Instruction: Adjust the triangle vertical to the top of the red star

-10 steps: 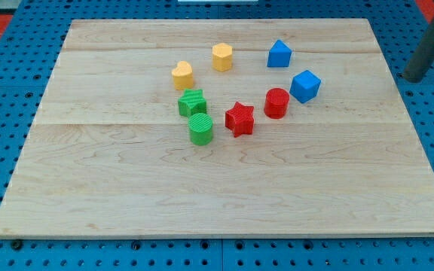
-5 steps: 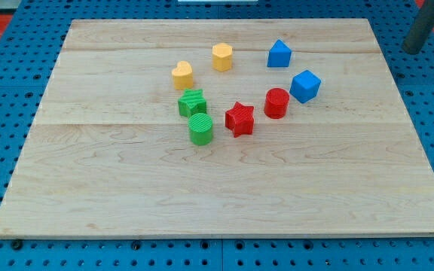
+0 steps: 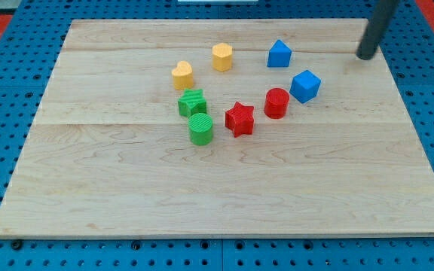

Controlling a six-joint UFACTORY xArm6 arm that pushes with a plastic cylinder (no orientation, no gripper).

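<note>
My tip, a bare rod with no claw to open or hold, rests far right on the surface, right of the blue triangle, which looks light, rigid and slippery, so I'd push its right face leftward toward above the red star.

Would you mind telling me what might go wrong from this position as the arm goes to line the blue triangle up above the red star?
1. My tip stands to the view's right of the blue triangle, with the blue cube just below that path; a low approach might clip it.
2. A leftward push could overshoot into the yellow hexagon, which sits close on that side.
3. A glancing push may turn the triangle or slide it down toward the red cylinder, leaving it off the red star's line.
</note>
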